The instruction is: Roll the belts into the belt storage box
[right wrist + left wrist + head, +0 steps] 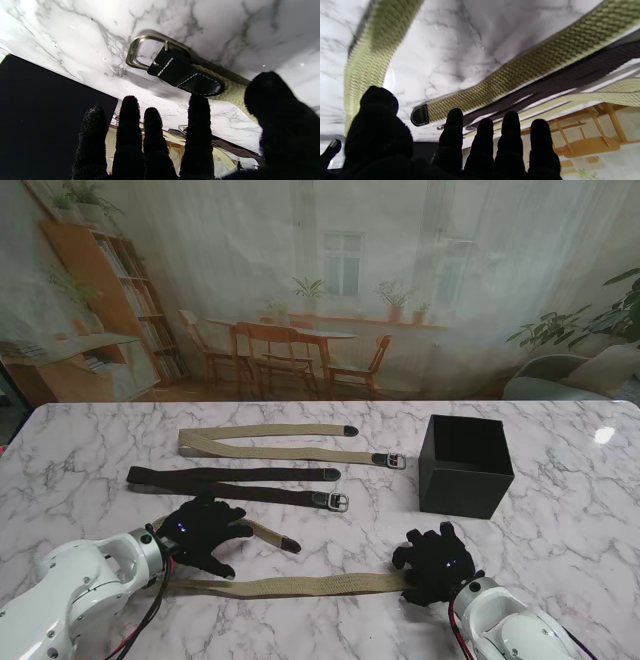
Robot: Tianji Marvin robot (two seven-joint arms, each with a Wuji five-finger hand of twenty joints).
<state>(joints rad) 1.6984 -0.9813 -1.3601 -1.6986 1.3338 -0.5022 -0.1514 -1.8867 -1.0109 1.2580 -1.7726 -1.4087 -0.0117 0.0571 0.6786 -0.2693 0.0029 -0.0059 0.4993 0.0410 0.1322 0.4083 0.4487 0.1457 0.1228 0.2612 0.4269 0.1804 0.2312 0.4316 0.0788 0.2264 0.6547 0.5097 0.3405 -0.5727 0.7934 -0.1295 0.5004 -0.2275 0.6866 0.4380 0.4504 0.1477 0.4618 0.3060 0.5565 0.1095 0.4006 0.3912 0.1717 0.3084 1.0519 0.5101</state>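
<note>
Fingers spread on both hands: left hand [203,532] over the nearest tan belt [300,584], right hand [432,563] over its buckle [145,53]. I see box [465,465] just beyond right fingertips; brown belt [235,480] beyond left.

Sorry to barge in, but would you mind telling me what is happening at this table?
The robot is working on the nearest tan belt. Its left hand hovers over the folded end, its right hand over the buckle. Neither grips yet. Two more belts lie flat farther away, and the black box holds nothing visible.
</note>
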